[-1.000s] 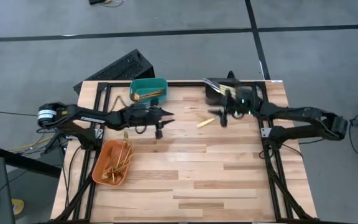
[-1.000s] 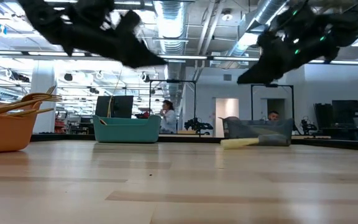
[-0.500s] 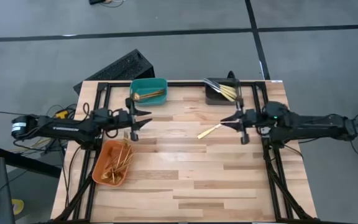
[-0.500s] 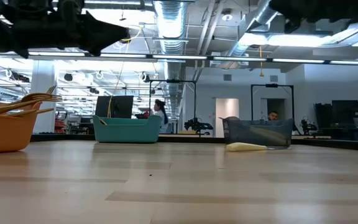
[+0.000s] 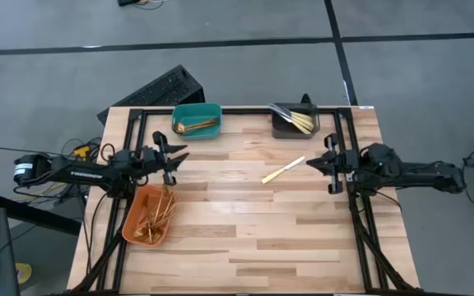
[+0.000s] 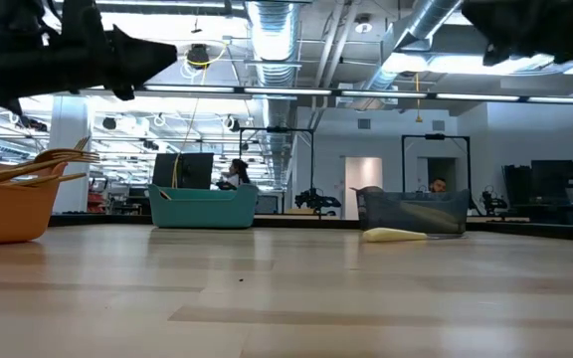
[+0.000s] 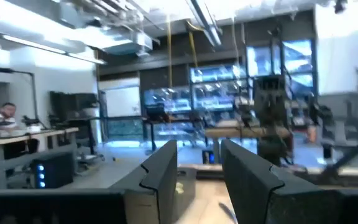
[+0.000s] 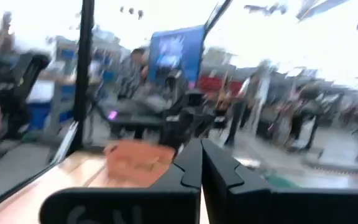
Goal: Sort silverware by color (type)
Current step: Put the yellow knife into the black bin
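Take the lone yellow-handled piece of silverware on the bare wood as your landmark. From above you see it lying flat and slanted, with the grey bin beyond it toward the far edge, the teal bin off to its far left, and the orange bin well to its left and nearer you. Each bin holds cutlery: a few gold pieces in the teal one, a yellow-handled bundle in the grey one, a loose gold heap in the orange one.

The low view gives you what the overhead cannot: the lone piece rests on the tabletop just in front of the grey bin, and gold fork heads stick up over the orange bin's rim.

The right gripper sits just right of the lone piece, not touching it. Its wrist view shows the two dark fingers pressed together with nothing between them.

The left gripper hangs well to the left of that piece, between the teal and orange bins. Its wrist view shows the fingers parted by a moderate gap and empty; the lone piece is far from them.
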Robot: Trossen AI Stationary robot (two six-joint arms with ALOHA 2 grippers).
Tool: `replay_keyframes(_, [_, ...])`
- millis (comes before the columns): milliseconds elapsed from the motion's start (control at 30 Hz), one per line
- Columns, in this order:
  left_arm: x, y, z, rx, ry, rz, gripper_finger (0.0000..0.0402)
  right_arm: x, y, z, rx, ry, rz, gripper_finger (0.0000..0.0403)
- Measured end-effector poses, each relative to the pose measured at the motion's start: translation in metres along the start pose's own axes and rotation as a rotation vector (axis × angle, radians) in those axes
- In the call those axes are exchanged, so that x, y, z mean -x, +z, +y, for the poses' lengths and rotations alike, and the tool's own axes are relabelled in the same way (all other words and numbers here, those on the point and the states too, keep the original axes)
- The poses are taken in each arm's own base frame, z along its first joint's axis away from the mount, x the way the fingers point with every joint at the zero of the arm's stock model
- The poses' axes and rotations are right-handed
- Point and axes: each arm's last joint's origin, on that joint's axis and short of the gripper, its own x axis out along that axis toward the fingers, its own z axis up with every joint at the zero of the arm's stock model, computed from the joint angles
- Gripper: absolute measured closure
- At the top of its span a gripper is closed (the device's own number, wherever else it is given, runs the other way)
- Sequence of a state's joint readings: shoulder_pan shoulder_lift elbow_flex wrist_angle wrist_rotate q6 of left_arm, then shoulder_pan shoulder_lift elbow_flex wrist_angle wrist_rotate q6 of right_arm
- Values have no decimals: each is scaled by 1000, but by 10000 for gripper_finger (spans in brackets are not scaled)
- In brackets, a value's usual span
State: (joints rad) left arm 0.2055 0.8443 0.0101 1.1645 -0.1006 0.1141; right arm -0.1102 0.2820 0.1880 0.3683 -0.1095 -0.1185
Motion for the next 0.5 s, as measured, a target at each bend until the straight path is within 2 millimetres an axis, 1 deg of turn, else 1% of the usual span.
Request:
replay_keyframes(67, [0, 3, 2, 20, 29, -21, 290, 4, -14, -1, -23, -55, -56, 377])
replay_keyframes(133, [-1, 4, 6, 37, 35, -21, 290, 8, -30, -2, -52, -80, -51, 379])
replay_keyframes(200, [-1, 5, 9, 71, 26, -32, 290, 11, -37, -2, -70, -87, -52, 381])
replay_keyframes(367, [3, 3, 16, 160, 30, -9, 305, 15, -40, -3, -87, -62, -24, 378])
replay_keyframes(500, [8, 8, 18, 184, 37, -6, 327, 22, -37, -4, -105, -68, 28, 377])
